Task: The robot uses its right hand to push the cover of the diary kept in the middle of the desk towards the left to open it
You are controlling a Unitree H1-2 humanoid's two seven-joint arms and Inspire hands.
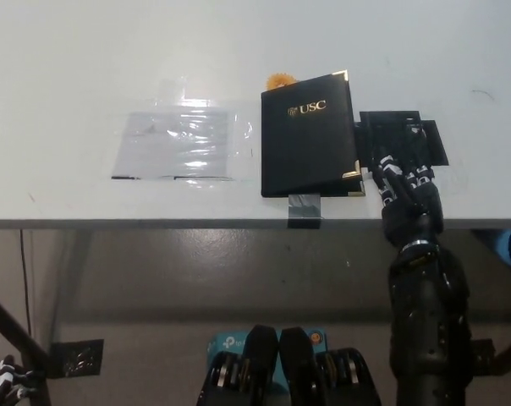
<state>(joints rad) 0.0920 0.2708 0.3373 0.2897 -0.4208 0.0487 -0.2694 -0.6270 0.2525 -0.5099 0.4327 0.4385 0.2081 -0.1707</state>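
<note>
A black diary (310, 135) with gold "USC" lettering and gold corners lies shut in the middle of the white desk (86, 68). My black right hand (406, 188) rests on the desk just right of the diary's lower right corner, fingers spread and pointing away from me, holding nothing. Its fingertips lie close to the cover's right edge; whether they touch it I cannot tell. Only a sliver of my black left hand (3, 378) shows at the bottom left corner, below the desk.
A clear plastic sheet (178, 144) is taped flat on the desk left of the diary. Black tape patches (403, 135) mark the desk right of the diary. A grey tape strip (304, 207) holds the diary's front edge. A small orange thing (278, 81) peeks out behind the diary.
</note>
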